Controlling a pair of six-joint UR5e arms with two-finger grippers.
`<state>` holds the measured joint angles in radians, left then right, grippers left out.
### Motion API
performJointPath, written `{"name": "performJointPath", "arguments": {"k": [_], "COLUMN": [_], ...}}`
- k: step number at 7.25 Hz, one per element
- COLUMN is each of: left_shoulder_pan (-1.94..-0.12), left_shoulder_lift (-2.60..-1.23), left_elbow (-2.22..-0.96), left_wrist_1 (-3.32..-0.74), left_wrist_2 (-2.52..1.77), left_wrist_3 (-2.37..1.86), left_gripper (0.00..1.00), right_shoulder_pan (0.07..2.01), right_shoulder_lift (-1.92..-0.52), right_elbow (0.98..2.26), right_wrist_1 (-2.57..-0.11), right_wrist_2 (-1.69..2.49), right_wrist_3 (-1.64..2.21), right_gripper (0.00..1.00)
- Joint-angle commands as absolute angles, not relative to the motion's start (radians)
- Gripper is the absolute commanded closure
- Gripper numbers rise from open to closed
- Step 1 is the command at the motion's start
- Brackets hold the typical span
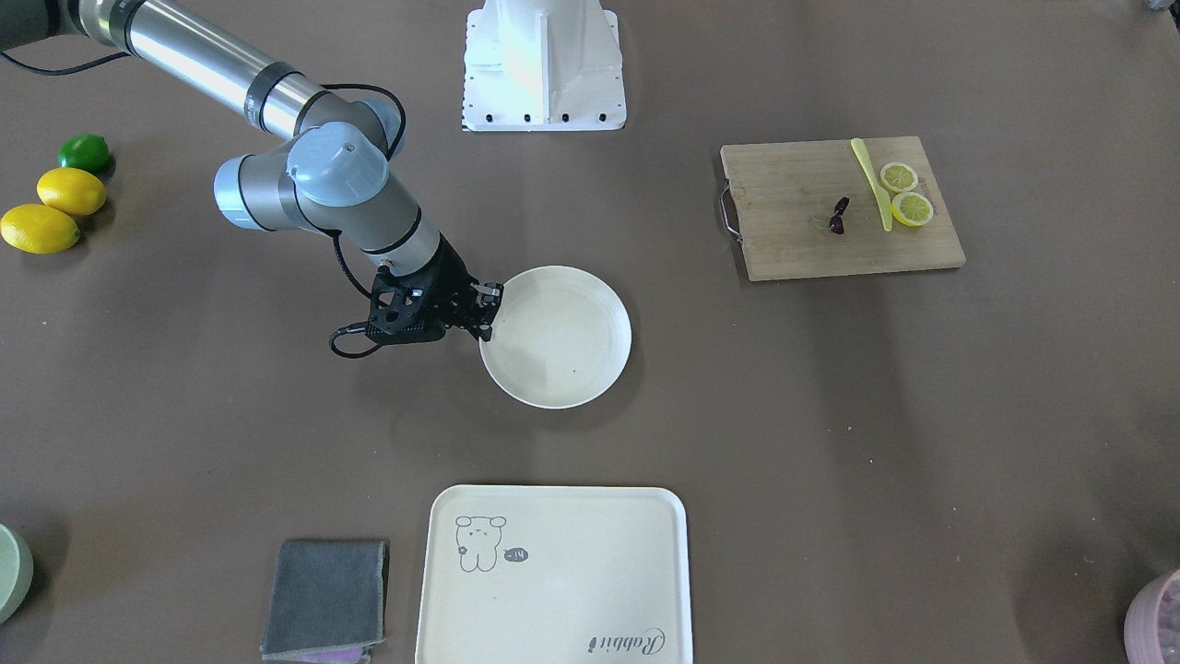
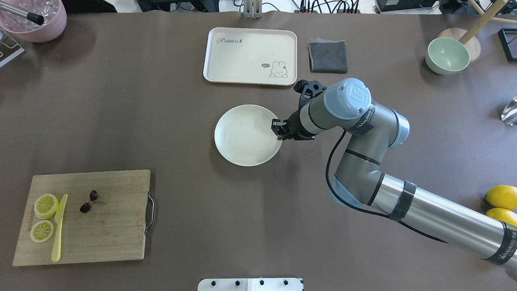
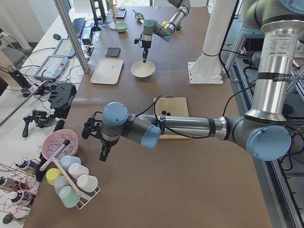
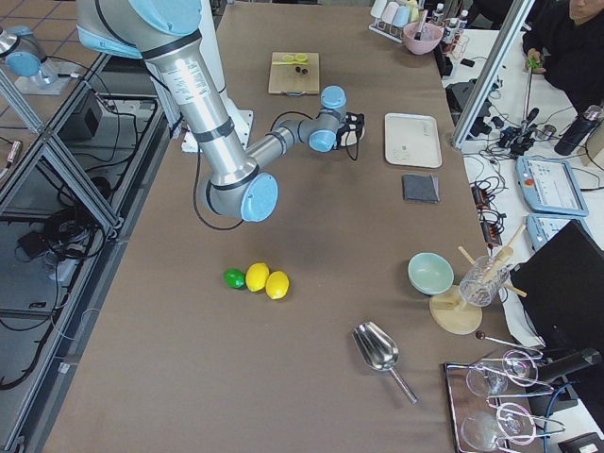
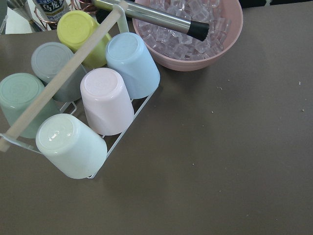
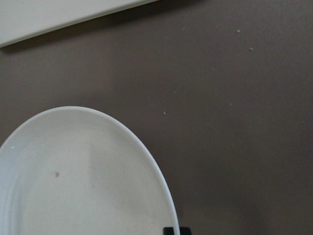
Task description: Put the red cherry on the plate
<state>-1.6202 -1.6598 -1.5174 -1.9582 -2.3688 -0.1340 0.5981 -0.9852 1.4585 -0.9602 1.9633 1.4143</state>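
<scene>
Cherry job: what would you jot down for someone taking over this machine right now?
Right hand: at the rim of the plate; shut on it.
Left hand: near the cup rack, far from the job; empty, open or shut unclear.
Red cherry: lying on the cutting board, untouched.
Done: nothing yet; the plate is empty.
Left: pick up the cherry and set it on the plate.

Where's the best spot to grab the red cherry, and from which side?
Probably from straight above, closing on the dark fruits rather than the thin stems. The red cherry lies flat on the cutting board, with the yellow knife to one side, so a sideways approach has little to catch.
</scene>
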Motion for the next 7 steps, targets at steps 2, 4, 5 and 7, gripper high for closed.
{"name": "performJointPath", "arguments": {"k": [2,4,5,7], "left_shoulder_pan": [-1.621,-1.618,-1.617,-1.457], "left_shoulder_lift": [-1.66,-1.661,-1.66,-1.646], "left_elbow": [-1.517,-1.532,-1.569,-1.678], "left_wrist_1": [-1.957,-1.959,-1.959,-2.049], "left_wrist_2": [-2.37,-2.375,-2.375,-2.364], "left_wrist_3": [-0.133,-0.135,-0.156,-0.509], "left_gripper": [0.02,0.02,0.02,0.02], "right_shoulder_pan": [0.591,0.616,0.656,0.742], "right_shoulder_lift": [-0.983,-0.977,-0.973,-0.977], "right_elbow": [1.466,1.553,1.609,1.635], "right_wrist_1": [-0.96,-1.062,-1.142,-1.183], "right_wrist_2": [1.962,1.979,2.014,2.088], "right_wrist_3": [1.414,1.413,1.408,1.396], "right_gripper": [0.0,0.0,0.0,0.0]}}
